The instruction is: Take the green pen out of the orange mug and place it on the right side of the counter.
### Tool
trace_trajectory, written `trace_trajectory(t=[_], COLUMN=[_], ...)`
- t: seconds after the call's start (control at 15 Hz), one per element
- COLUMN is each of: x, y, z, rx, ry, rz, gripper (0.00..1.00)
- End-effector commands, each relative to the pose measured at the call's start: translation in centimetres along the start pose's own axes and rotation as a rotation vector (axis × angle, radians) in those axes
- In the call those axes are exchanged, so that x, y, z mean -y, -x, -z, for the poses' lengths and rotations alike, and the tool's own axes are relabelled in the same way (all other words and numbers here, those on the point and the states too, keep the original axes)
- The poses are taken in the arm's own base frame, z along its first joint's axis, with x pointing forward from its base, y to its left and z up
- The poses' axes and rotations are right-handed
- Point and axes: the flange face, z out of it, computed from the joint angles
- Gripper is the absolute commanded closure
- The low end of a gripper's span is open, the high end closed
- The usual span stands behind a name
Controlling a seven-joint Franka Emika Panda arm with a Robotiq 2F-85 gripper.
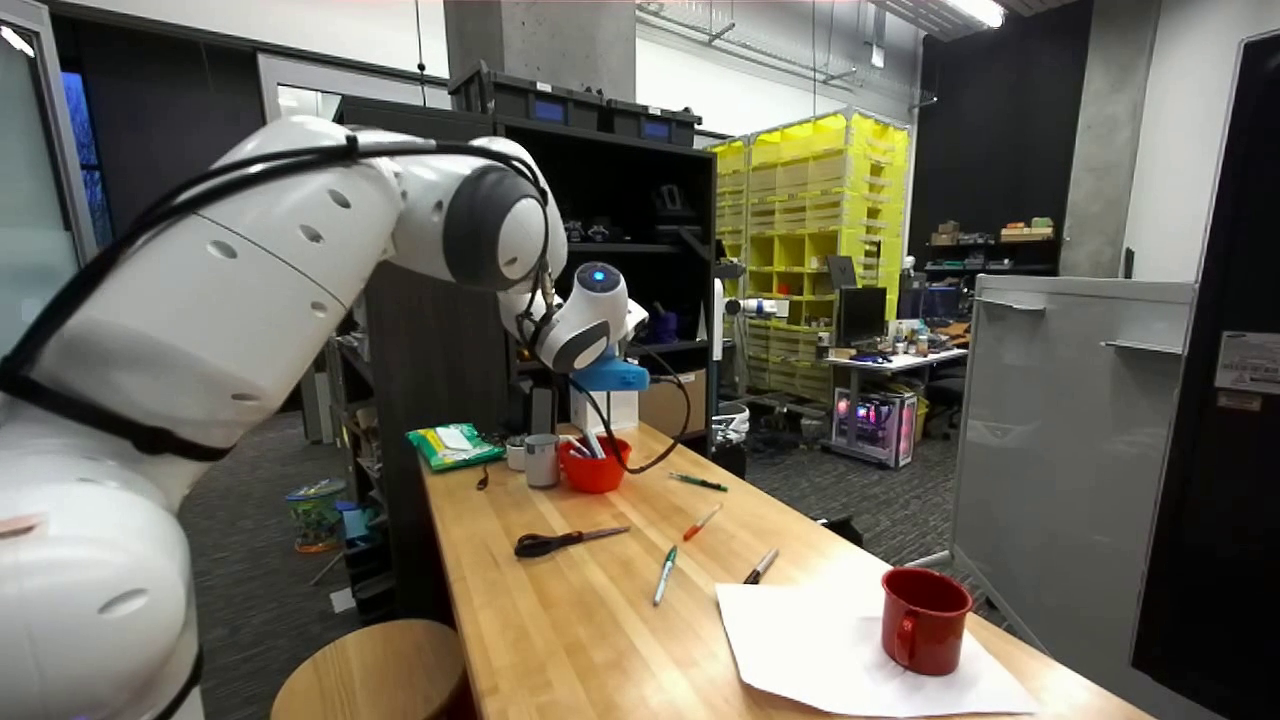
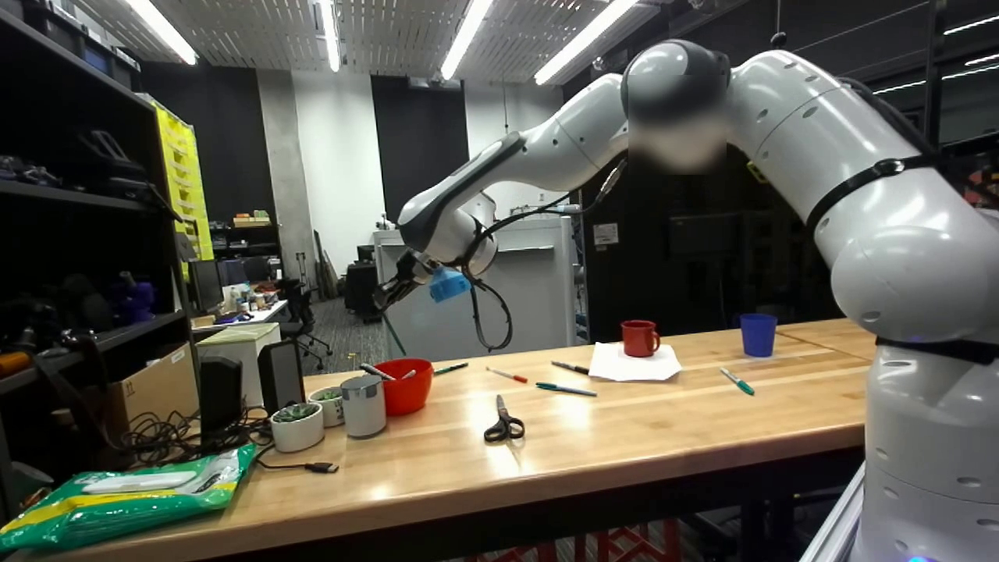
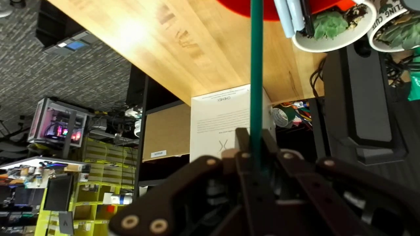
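Green, the pen (image 3: 256, 75) hangs pinched in the gripper (image 3: 256, 134) near the orange mug (image 2: 412, 394); removal seems complete, so next it needs carrying to the right side of the counter (image 2: 624, 414).

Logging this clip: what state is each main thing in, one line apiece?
green pen: gripped, tilted
gripper: closed on the green pen
orange mug: upright, pens inside
scissors: closed
red mug: upright on paper
blue cup: upright
ceiling lights: on
computer tower: lit
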Motion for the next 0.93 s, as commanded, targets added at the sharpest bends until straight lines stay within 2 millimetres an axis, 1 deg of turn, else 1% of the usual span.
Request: trace_trajectory(t=[0.0, 0.2, 0.33, 0.47, 0.6, 0.87], x=[1.1, 0.8, 0.8, 1.0, 1.8, 3.4], y=[0.7, 2.3, 4.7, 6.7, 8.6, 12.0], z=[6.9, 11.6, 14.0, 15.7, 17.0, 18.9], rx=[0.052, 0.121, 0.21, 0.298, 0.383, 0.538], ry=[0.102, 0.173, 0.215, 0.243, 0.261, 0.282], rz=[0.004, -0.071, -0.133, -0.187, -0.235, -0.337], gripper=[0.97, 0.97, 0.97, 0.97, 0.97, 0.97])
